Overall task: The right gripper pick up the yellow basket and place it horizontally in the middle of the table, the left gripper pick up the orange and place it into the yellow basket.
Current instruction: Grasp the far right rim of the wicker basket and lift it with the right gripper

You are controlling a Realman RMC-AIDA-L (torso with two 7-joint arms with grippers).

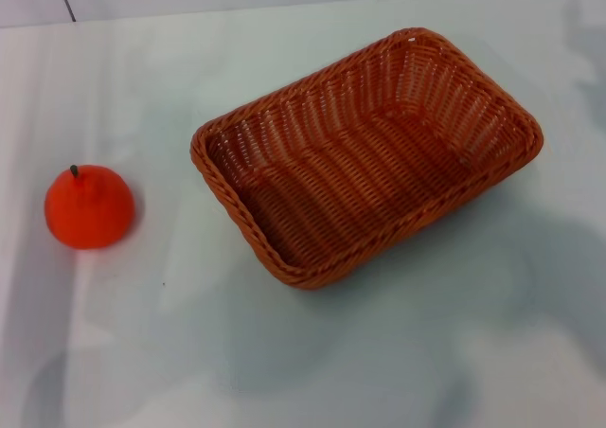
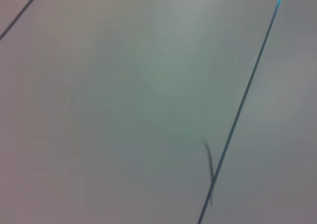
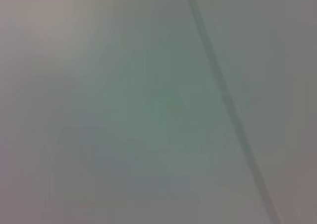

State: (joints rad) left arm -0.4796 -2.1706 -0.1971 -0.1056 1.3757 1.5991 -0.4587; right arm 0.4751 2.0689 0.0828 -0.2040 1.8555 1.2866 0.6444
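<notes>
Head view: orange-brown woven wicker basket (image 1: pixel 367 155) with braided rim and sloping sides, resting askew on the plain white tabletop (image 1: pixel 398 352), long axis running diagonally, nothing inside. Small round bright-orange toy fruit (image 1: pixel 89 206) (short dark stem on top) well apart, toward the robot's left, also on the table. Neither gripper visible anywhere; jaw state impossible to tell. Wrist views: only pale surface crossed by thin dark lines.
</notes>
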